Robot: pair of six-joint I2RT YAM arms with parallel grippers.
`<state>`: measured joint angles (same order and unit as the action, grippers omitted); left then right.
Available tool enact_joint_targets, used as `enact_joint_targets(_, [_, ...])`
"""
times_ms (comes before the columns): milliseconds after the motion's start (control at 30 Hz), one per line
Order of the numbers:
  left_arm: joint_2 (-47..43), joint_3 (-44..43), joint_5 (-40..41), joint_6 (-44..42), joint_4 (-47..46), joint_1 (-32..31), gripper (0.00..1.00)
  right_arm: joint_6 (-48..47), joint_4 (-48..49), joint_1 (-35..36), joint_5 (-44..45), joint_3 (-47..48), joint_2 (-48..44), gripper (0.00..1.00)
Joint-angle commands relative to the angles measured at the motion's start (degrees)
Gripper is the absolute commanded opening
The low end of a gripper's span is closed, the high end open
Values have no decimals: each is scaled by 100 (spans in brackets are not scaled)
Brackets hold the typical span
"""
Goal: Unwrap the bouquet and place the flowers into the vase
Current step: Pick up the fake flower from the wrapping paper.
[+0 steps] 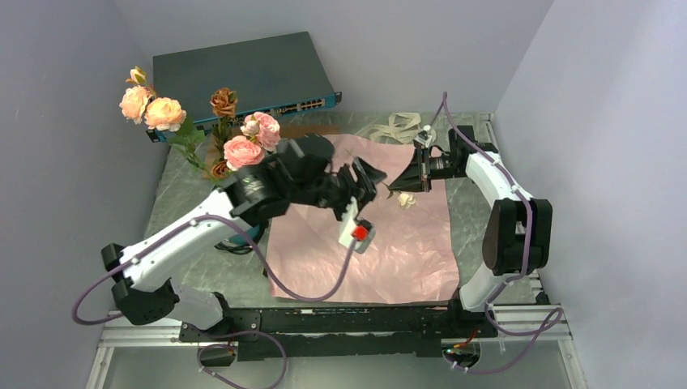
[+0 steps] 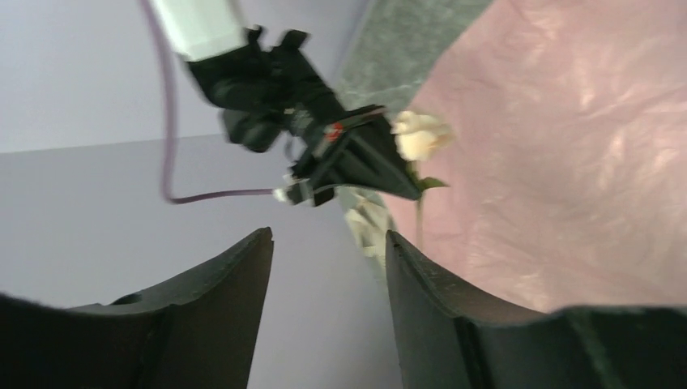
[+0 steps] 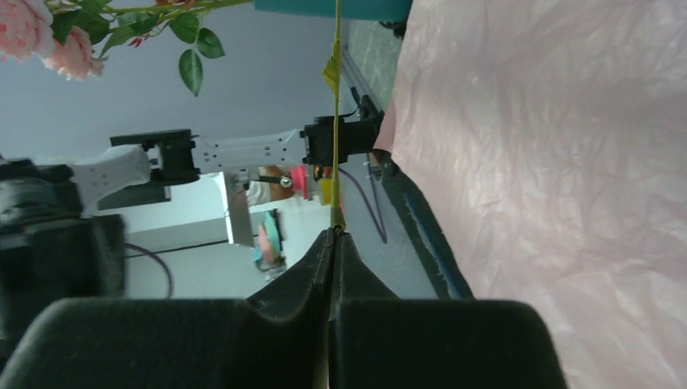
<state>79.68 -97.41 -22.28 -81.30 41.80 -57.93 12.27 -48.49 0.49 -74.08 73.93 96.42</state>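
The pink wrapping paper (image 1: 381, 235) lies spread flat on the table. My right gripper (image 3: 334, 233) is shut on the thin green stem (image 3: 336, 121) of a cream rose (image 1: 407, 198) and holds it above the paper's far side. My left gripper (image 2: 328, 239) is open and empty, facing the right gripper (image 2: 348, 158) at close range. The cream rose (image 2: 421, 134) and its stem sit just past my right-hand finger (image 2: 405, 267). Pink, peach and rust flowers (image 1: 243, 150) stand upright at the left. The teal vase (image 3: 332, 6) shows in the right wrist view. In the top view my left arm mostly hides it.
A teal network switch (image 1: 243, 73) lies at the back left. The cream ribbon (image 1: 393, 128) is piled beyond the paper's far edge. Grey walls close in both sides. A red-tipped white part (image 1: 356, 231) of the left arm hangs over the paper.
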Motion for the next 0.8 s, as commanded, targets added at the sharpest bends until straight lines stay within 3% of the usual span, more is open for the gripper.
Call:
enact_joint_targets(0, [261, 550, 840, 185, -597, -352, 57, 607, 322, -27, -417, -282, -474, 0])
enact_joint_targets(133, [398, 1123, 1142, 398, -1136, -368, 47, 1007, 454, -24, -362, -599, -719, 0])
enact_joint_targets(367, [482, 1703, 1163, 762, -1884, -377, 41, 2355, 1441, -23, -720, -1465, -896, 0])
enact_joint_targets(533, [424, 2041, 1058, 1425, -2368, -256, 41, 1815, 886, -23, -696, -1258, -904, 0])
enact_joint_targets(767, [741, 1879, 927, 2030, -2460, 32, 40, 1963, 908, 29, -835, -1375, -926, 0])
